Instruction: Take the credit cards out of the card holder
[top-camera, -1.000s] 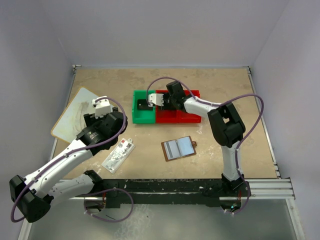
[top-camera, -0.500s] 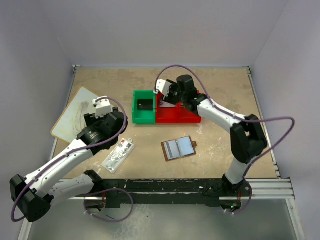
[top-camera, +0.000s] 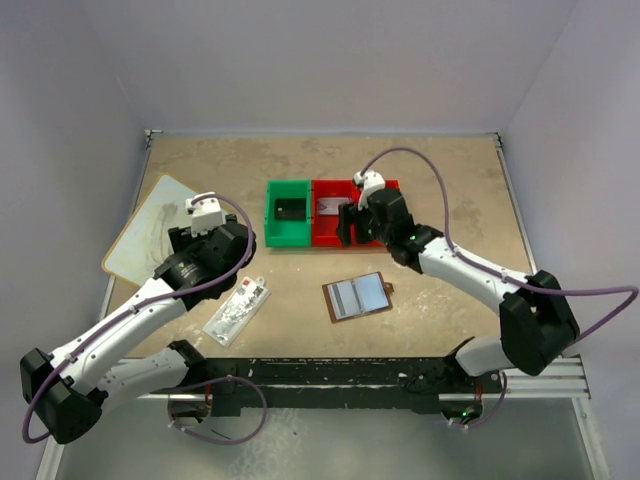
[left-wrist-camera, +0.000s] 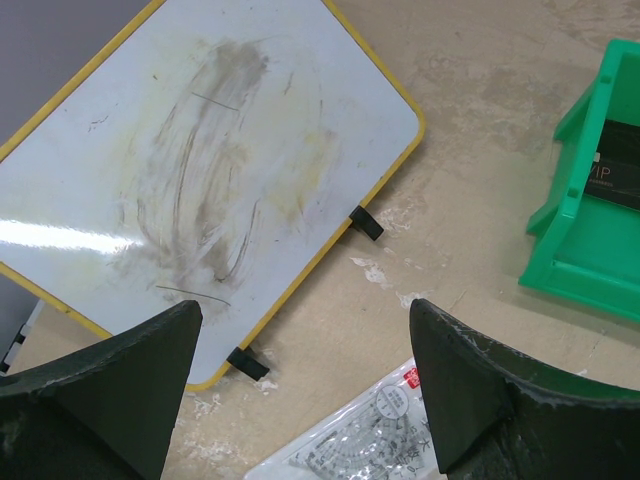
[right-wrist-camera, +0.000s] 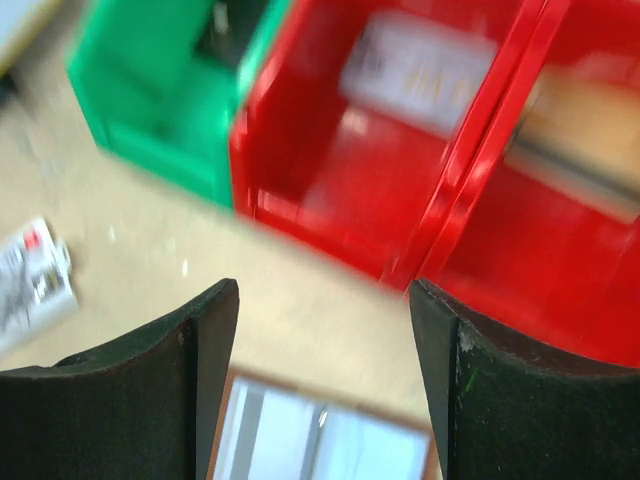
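Right wrist | right gripper (right-wrist-camera: 322, 292) jaws apart, empty (blurred view) | card holder (right-wrist-camera: 320, 450) unfolded just under it, red bin (right-wrist-camera: 330, 190) ahead | left gripper (left-wrist-camera: 302, 310) spread wide, empty

R wrist view all motion-blurred: pale card (right-wrist-camera: 425, 75) in red bin (right-wrist-camera: 330, 170) unreadable; card holder (right-wrist-camera: 320, 440) cut off at bottom edge. L wrist: green bin (left-wrist-camera: 585, 240) cropped at right, plastic bag (left-wrist-camera: 370, 450) cropped at bottom, print too small.
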